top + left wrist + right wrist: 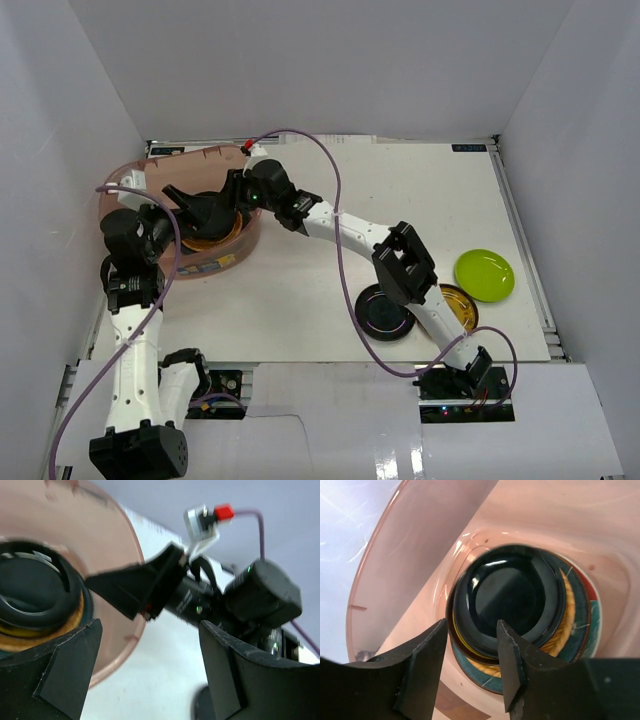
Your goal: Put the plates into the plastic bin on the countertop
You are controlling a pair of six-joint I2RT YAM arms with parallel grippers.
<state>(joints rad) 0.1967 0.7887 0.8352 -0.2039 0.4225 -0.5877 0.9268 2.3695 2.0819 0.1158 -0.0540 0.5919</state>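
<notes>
The translucent pinkish plastic bin [112, 195] stands at the back left of the white countertop [300, 290]. It holds a stack of plates: a glossy dark plate [512, 595] on top, then woven tan [567, 615], teal [470, 667] and red [592, 592]. My right gripper [470, 665] reaches into the bin [420, 545], open, just over the near rim of the top plate. My left gripper [150, 680] is open and empty at the bin's left side, high over the countertop. Three plates lie at the right front: black [383, 313], gold-patterned [458, 305] and lime green [485, 274].
The right arm [350, 232] stretches across the middle of the table toward the bin. Its purple cable [335, 180] loops above it. The right gripper's finger [140, 587] and wrist camera [262, 592] fill the space ahead of my left gripper. White walls enclose the table.
</notes>
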